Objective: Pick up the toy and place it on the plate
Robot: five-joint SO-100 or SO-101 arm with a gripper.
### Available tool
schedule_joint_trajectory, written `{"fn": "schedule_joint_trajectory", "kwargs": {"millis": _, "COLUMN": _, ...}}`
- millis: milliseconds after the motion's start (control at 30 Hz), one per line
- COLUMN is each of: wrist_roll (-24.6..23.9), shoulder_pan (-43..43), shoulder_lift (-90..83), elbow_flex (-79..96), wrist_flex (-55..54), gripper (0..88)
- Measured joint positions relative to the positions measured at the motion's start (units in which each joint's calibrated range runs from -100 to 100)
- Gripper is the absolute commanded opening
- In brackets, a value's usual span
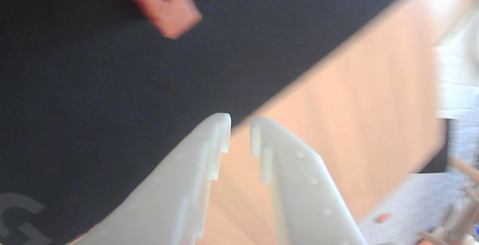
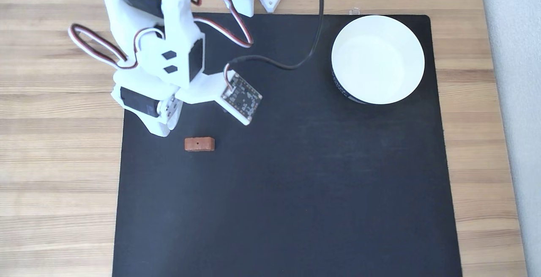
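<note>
The claw (image 1: 240, 132) is a narrow gap apart, gripping nothing. The toy (image 2: 199, 144) lies on the black mat (image 2: 296, 184), left of centre in the fixed view; the plate (image 2: 416, 44) sits upper right.

Black mat (image 2: 296, 192) lay flat on the wooden table (image 2: 55, 175), covering its middle; bare wood showed along the table's left edge.
</note>
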Motion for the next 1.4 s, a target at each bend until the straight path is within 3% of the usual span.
{"fn": "schedule_joint_trajectory", "kwargs": {"millis": 100, "wrist_roll": 0.05, "shoulder_pan": -0.33, "shoulder_lift": 9.16, "elbow_flex": -7.65, "wrist_flex": 2.7, "gripper": 2.6}}
{"fn": "schedule_joint_trajectory", "kwargs": {"millis": 433, "wrist_roll": 0.05, "shoulder_pan": -1.58, "shoulder_lift": 16.82, "elbow_flex": -17.86, "wrist_flex": 5.74, "gripper": 2.6}}
{"fn": "schedule_joint_trajectory", "kwargs": {"millis": 667, "wrist_roll": 0.15, "shoulder_pan": -3.0, "shoulder_lift": 21.98, "elbow_flex": -26.92, "wrist_flex": 14.86, "gripper": 2.6}}
{"fn": "schedule_joint_trajectory", "kwargs": {"millis": 1400, "wrist_roll": 0.1, "shoulder_pan": -3.0, "shoulder_lift": 24.15, "elbow_flex": -27.49, "wrist_flex": 16.46, "gripper": 5.4}}
